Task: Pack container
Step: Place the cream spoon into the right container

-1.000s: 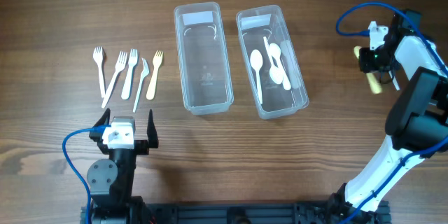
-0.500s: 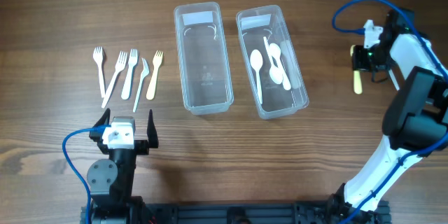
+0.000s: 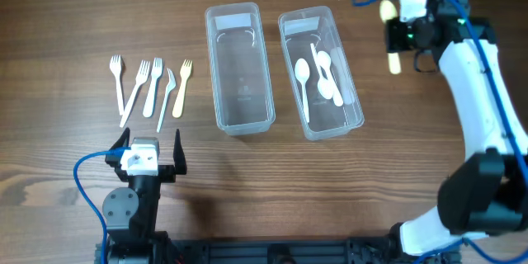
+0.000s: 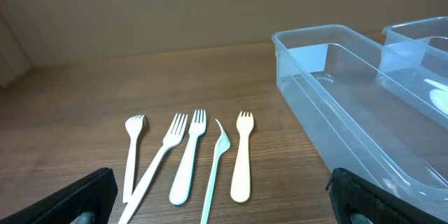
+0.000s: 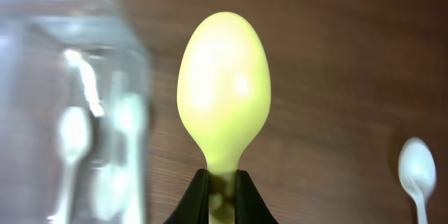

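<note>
right arm: stretched to the table's 1 o'clock corner
right gripper (image 3: 398,37): clamped tight on the yellow spoon (image 3: 395,59) stem, bowl toward 12 o'clock
spoon position: at 3 o'clock of the right container (image 3: 307,29), apart from it
left gripper (image 3: 151,143): at 7 o'clock, spread wide, holding nothing
right wrist only: loose white spoon (image 5: 416,170) on the table, 4 o'clock
overhead, not right wrist: forks (image 3: 153,87) at 9 o'clock

- Overhead: looks straight down, far, whole table (image 3: 74,16).
- Left wrist: low, near, faces 12 o'clock; shares forks (image 4: 189,157) with overhead.
- Right wrist: very near, downward; shares spoon container (image 5: 28,56) with overhead.
</note>
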Controlling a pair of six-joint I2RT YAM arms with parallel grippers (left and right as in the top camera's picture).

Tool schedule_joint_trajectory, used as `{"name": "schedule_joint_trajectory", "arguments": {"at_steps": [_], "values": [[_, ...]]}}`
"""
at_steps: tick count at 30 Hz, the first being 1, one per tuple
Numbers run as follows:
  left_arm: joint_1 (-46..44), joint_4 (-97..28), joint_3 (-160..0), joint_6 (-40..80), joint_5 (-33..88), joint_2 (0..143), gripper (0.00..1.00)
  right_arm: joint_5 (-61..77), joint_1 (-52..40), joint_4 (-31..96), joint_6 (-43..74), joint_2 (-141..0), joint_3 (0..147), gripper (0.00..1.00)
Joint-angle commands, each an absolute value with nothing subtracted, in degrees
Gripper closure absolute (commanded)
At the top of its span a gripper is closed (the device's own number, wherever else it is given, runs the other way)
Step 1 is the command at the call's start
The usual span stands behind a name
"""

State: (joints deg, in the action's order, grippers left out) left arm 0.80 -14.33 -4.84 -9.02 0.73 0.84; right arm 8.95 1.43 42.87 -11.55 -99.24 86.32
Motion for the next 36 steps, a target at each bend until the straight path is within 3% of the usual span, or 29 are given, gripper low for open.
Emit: {"name": "schedule_joint_trajectory", "arguments": {"at_steps": [1, 10, 20, 21, 23, 25, 36], "values": [[0.73, -14.17, -4.38, -10.09, 0.78, 0.54, 0.00, 10.59, -3.31, 43.81, -9.34, -97.65, 87.11, 0.96], [0.73, -14.17, -4.38, -10.09, 0.78, 0.54, 0.00, 11.03, -12.64, 43.48, -7.35, -98.04, 85.38, 0.96], [0.73, -14.17, -4.38, -10.09, 0.78, 0.54, 0.00, 11.29, -15.77, 43.22, -5.82, -100.86, 84.82, 0.96], [0.73, -14.17, -4.38, -10.09, 0.78, 0.54, 0.00, 11.42, -15.77, 43.27, -5.82, -101.03, 84.82, 0.92], [0.73, -14.17, -4.38, -10.09, 0.78, 0.54, 0.00, 12.14, -15.79, 43.27, -5.80, -101.73, 84.82, 0.73], [0.73, -14.17, -4.38, -10.09, 0.78, 0.54, 0.00, 12.10, -15.79, 43.20, -5.82, -101.73, 84.82, 0.64], [0.73, -14.17, -4.38, -10.09, 0.78, 0.54, 0.00, 5.69, -14.94, 42.96, -6.02, -97.86, 86.43, 0.59]]}}
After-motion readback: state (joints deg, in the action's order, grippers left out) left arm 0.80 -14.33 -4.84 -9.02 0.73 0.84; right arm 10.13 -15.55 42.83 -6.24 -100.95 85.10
